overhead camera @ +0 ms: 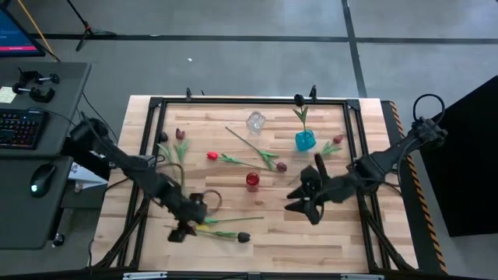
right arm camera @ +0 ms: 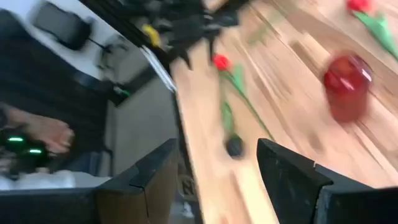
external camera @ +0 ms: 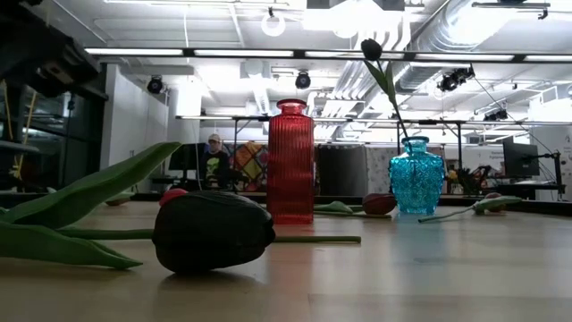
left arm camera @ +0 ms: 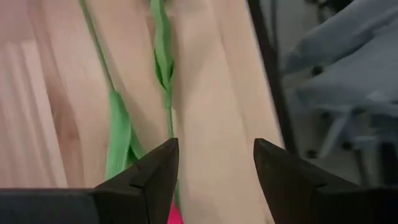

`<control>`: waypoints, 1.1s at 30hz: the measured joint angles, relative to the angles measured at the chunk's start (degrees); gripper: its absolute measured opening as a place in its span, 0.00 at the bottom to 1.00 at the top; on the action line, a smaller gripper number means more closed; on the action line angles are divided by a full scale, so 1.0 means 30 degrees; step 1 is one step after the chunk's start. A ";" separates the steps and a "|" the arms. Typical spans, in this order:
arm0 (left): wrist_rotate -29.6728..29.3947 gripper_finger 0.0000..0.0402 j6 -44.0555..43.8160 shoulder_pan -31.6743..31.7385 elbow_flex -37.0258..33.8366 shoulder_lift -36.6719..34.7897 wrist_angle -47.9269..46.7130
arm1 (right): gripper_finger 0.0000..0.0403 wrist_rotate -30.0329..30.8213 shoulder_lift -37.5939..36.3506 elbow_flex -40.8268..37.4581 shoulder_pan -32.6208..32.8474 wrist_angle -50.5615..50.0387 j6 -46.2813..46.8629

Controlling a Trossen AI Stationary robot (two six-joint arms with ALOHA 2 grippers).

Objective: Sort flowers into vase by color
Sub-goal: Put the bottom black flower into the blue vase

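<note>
Wooden tabletop (overhead camera: 257, 241) in the high view carried loose flowers; the left gripper (overhead camera: 187, 225) sat low at the front beside two stems (overhead camera: 226, 233), and the right gripper (overhead camera: 305, 204) hovered near the red vase (overhead camera: 252, 180). Only the blue vase (overhead camera: 305, 141) held a flower, a dark tulip (overhead camera: 299, 100); the clear vase (overhead camera: 255, 121) looked empty. Low view: a dark tulip head (external camera: 213, 231) lay flat. Left wrist view: fingers (left arm camera: 155, 171) released, green stem (left arm camera: 165, 68) between them, ungripped. Right wrist view: fingers (right arm camera: 152, 174) apart, empty, moving.
</note>
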 joint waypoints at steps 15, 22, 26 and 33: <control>-0.1938 0.47 0.2160 -0.0768 0.4223 0.7813 -0.1953 | 0.52 0.2106 0.0000 0.0007 0.2311 -0.4598 0.1820; -0.3254 0.42 0.1944 -0.0834 0.4319 0.9000 -0.2026 | 0.52 0.2537 0.0000 0.0007 0.2757 -0.4925 0.1825; -0.3922 0.28 0.1489 -0.0834 0.4304 0.9117 -0.2080 | 0.52 0.2544 0.0000 0.0007 0.3048 -0.4932 0.2254; -0.4212 0.03 -0.0700 -0.0593 0.4187 0.8453 -0.2157 | 0.52 0.3105 0.0000 0.0007 0.3880 -0.4860 0.3029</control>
